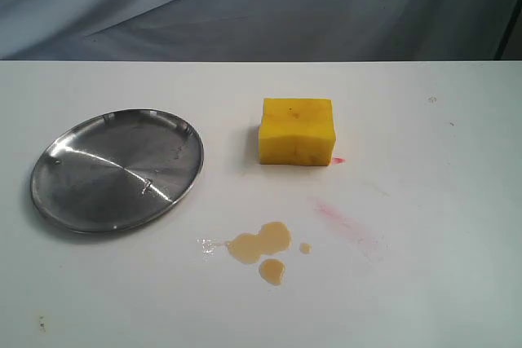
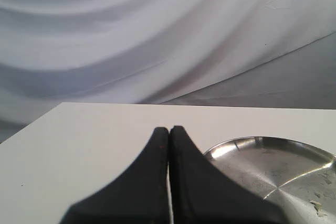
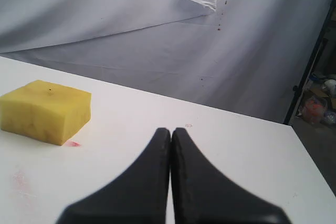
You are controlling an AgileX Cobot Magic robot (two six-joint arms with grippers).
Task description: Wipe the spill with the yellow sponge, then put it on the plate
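The yellow sponge (image 1: pixel 297 131) lies flat on the white table, right of centre, and shows in the right wrist view as the sponge (image 3: pixel 44 111). The tan-brown spill (image 1: pixel 263 248) sits in front of it, nearer the front edge. The silver plate (image 1: pixel 117 168) rests at the left with nothing on it; its rim (image 2: pixel 247 142) appears beside my left gripper (image 2: pixel 169 128), which is shut and holds nothing. My right gripper (image 3: pixel 171 130) is shut too, holding nothing and well apart from the sponge. Neither gripper shows in the exterior view.
A pink-red smear (image 1: pixel 347 222) and a small red mark (image 1: pixel 338 160) lie right of the spill and at the sponge's corner. Grey cloth (image 1: pixel 261 6) hangs behind the table. The table's right edge (image 3: pixel 310 161) drops off beside my right gripper.
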